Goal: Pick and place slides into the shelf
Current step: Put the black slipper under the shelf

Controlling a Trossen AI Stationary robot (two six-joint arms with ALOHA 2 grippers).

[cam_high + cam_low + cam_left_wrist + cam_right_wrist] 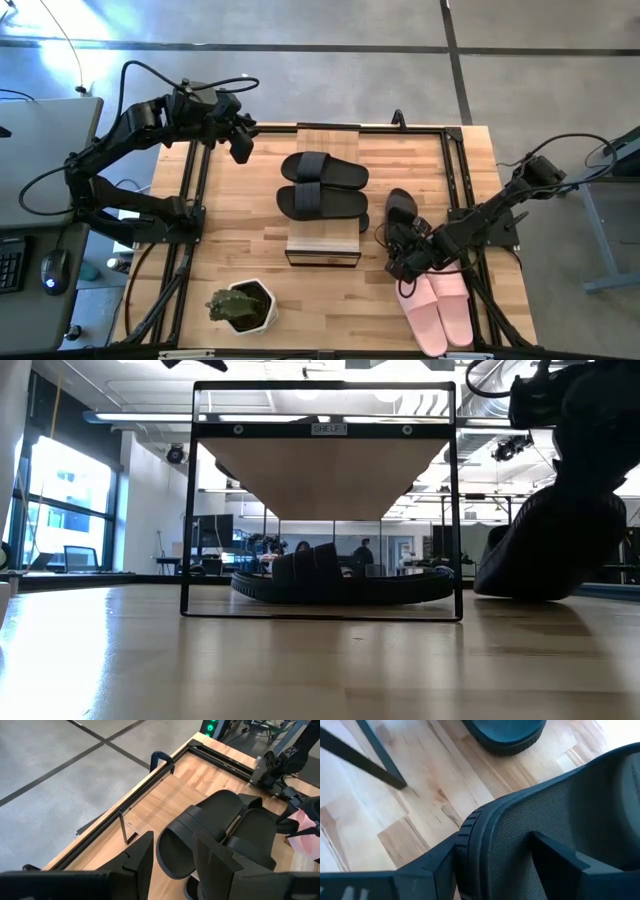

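The shelf [322, 245] stands mid-table with two black slides [323, 171] [322, 203] lying side by side on its plank top. Another black slide [340, 585] lies under the plank. To the right of the shelf, a further black slide [401, 212] stands tilted, its low end [512, 590] on the table. My right gripper [495, 840] is open and slants down over it, one finger on each side of its side rim. A pink pair [437, 312] lies flat at the near right. My left gripper [172, 870] hangs open and empty above the table's far left. My right gripper has one finger [437, 865] outside the black slide's side rim [475, 827] and the other finger [555, 857] over its footbed, slanting down from the table's right. I cannot tell whether either finger touches the slide.
A potted green plant [240, 305] stands near the front edge, left of the shelf. Black frame rails [190, 200] [458, 170] run along the table's left and right sides. Bare wood lies between the plant and the pink pair.
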